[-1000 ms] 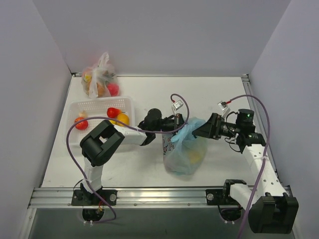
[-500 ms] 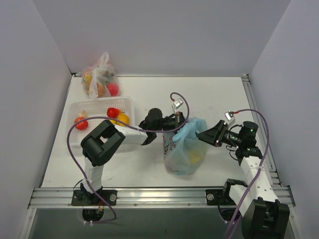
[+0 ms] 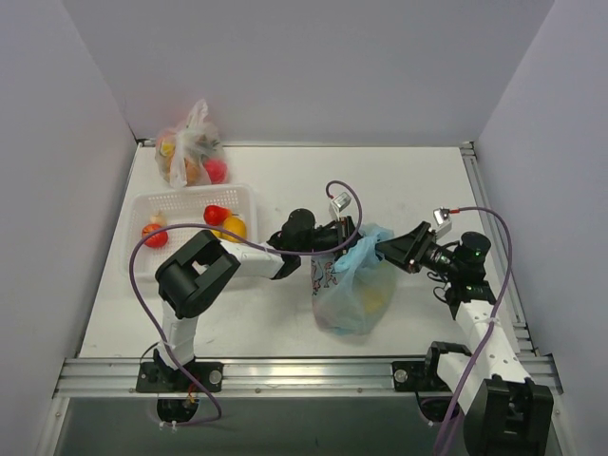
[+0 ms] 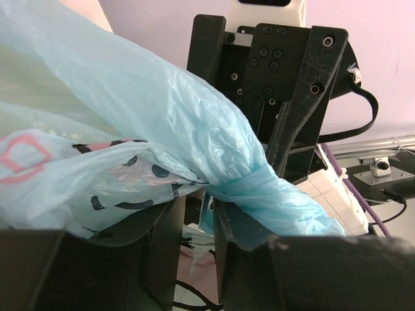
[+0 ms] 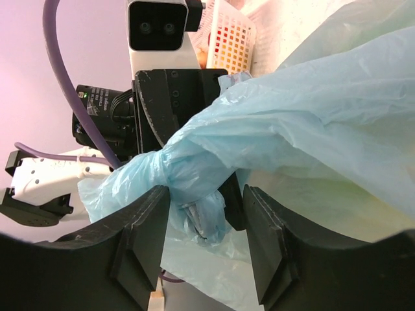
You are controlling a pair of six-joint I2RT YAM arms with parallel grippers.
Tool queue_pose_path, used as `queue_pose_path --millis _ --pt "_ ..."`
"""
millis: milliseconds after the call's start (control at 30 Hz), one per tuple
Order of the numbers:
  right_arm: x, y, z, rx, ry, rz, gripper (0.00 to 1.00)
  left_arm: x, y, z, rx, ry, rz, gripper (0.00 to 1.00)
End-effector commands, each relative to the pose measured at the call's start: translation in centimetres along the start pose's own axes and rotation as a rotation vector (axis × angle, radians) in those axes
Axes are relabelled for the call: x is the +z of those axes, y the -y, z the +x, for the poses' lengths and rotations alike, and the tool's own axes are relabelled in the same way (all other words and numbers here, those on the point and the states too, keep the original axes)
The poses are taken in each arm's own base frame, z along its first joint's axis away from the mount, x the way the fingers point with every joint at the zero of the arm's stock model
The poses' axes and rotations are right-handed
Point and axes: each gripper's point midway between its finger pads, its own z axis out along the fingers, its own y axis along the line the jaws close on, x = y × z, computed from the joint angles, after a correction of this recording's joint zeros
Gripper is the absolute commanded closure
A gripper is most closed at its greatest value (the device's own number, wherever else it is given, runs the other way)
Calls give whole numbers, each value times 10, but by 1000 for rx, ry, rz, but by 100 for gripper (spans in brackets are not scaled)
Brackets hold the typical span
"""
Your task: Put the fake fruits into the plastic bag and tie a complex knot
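Note:
The light-blue plastic bag [image 3: 347, 290] stands at the table's middle, with a yellow fruit [image 3: 372, 296] showing through it. Its handles are twisted into a knot lump [image 5: 194, 188] at the top. My left gripper [image 3: 344, 237] meets the bag top from the left. In the left wrist view it [image 4: 199, 214] is nearly shut on bag plastic [image 4: 130, 110]. My right gripper [image 3: 382, 252] comes from the right. Its jaws [image 5: 206, 207] stand open on either side of the knot, the left finger touching it. Red and orange fake fruits [image 3: 217, 214] lie in the basket.
A white mesh basket [image 3: 190, 195] stands at the left with fruits in it. A clear-wrapped bundle of orange and red fruits [image 3: 190, 152] sits at the back left corner. Purple cables loop over both arms. White walls close in the table.
My right arm has partly closed its gripper at the knot. The left gripper has stayed at the bag top. The bag stays in place.

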Motion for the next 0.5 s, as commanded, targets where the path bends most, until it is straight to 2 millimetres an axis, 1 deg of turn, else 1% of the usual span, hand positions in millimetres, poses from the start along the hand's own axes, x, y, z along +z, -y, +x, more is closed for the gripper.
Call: queue_pose_path --millis 0,33,67,133,267,367,467 --pt "0 -7 -1 -35 5 -30 50 5 35 -12 49 30 67 65" --pt "0 -5 2 -31 -6 -23 50 4 34 -13 48 31 66 61" --pt "-1 -5 4 -34 -19 -24 49 4 35 -13 51 31 67 60" --pt "-3 -5 7 -36 -39 -18 50 4 35 -12 49 30 67 60" --pt "-9 -4 10 -60 -56 -14 53 2 33 -13 50 34 62 60" --pt "-13 -7 9 -53 -63 -20 57 1 32 -14 52 38 59 60" --pt "-17 -7 7 -54 -73 -12 58 0 32 -15 57 37 60 60"
